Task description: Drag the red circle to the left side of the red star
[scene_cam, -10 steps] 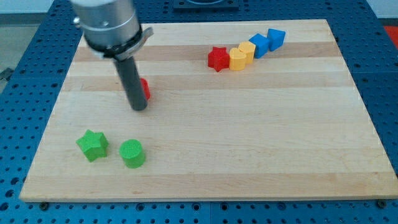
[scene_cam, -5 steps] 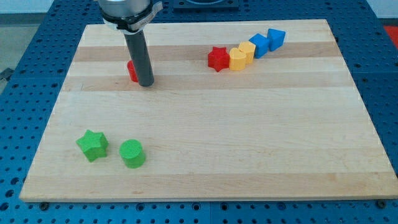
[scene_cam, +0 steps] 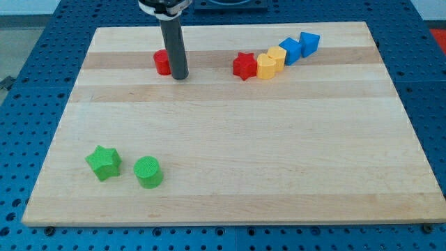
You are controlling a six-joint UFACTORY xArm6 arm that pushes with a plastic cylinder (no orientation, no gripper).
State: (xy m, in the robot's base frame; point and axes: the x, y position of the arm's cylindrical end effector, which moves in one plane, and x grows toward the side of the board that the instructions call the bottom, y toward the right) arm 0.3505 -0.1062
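Observation:
The red circle (scene_cam: pixel 162 63) sits near the view's top, left of centre, partly hidden behind my rod. My tip (scene_cam: pixel 180 77) rests on the board just to the right of and below the red circle, touching or nearly touching it. The red star (scene_cam: pixel 244 66) lies farther to the view's right, at the left end of a diagonal row of blocks. A gap of bare board separates the red circle from the red star.
Right of the red star run a yellow block (scene_cam: pixel 266 65), a second yellow block (scene_cam: pixel 278 57), a blue block (scene_cam: pixel 290 50) and a blue triangle (scene_cam: pixel 309 43). A green star (scene_cam: pixel 103 162) and a green circle (scene_cam: pixel 148 172) sit at the bottom left.
My rod has moved up and to the right across the board. The red circle has moved with it, up and to the right, closer to the red star.

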